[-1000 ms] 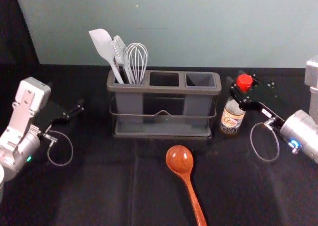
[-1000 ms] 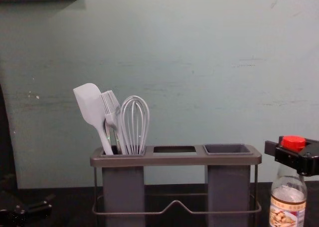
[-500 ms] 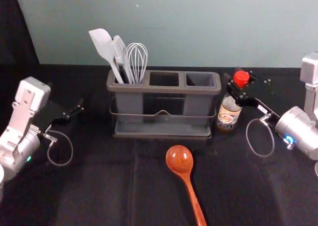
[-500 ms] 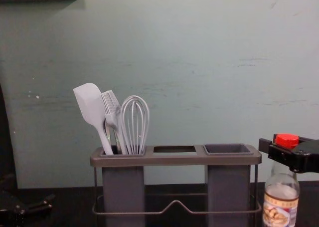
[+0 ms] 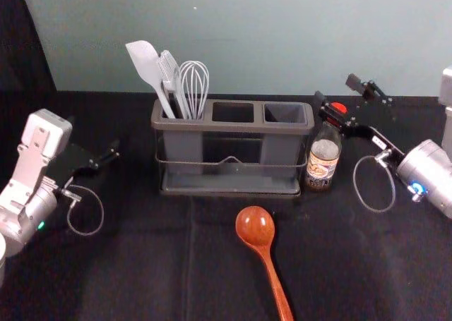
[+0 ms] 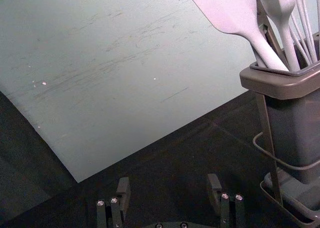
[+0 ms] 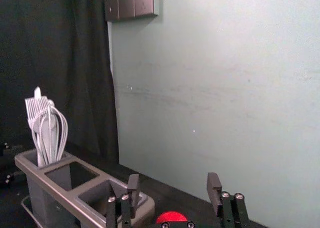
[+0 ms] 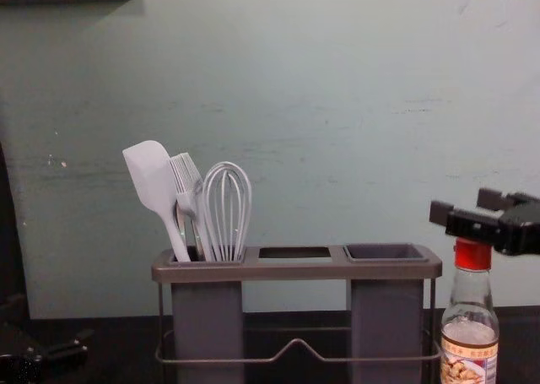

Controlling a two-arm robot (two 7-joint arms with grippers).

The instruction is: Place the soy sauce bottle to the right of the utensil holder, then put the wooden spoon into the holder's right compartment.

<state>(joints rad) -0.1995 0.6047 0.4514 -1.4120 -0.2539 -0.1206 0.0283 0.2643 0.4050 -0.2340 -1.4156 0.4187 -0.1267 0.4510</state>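
Observation:
Upright on the table, the soy sauce bottle [image 5: 323,162] stands close beside the right end of the utensil holder [image 5: 229,183]. My right gripper [image 5: 338,92] is open just above its red cap; the chest view has the gripper [image 8: 464,206] over the cap [image 8: 472,255]. In the right wrist view the cap [image 7: 171,217] lies below the spread fingers of my right gripper [image 7: 174,182]. The wooden spoon [image 5: 256,226] lies in front of the holder, bowl toward it. My left gripper [image 5: 111,154] is parked at the left, open in its wrist view [image 6: 168,184].
A white spatula [image 5: 147,65], a brush [image 5: 170,74] and a whisk [image 5: 195,88] stand in the holder's left compartment. The middle and right [image 5: 285,113] compartments are empty. A wall [image 5: 282,39] rises behind the table.
The bottle has moved left, closer to the holder. My right gripper has opened, let go of it and risen above the cap. The left arm and spoon have stayed still.

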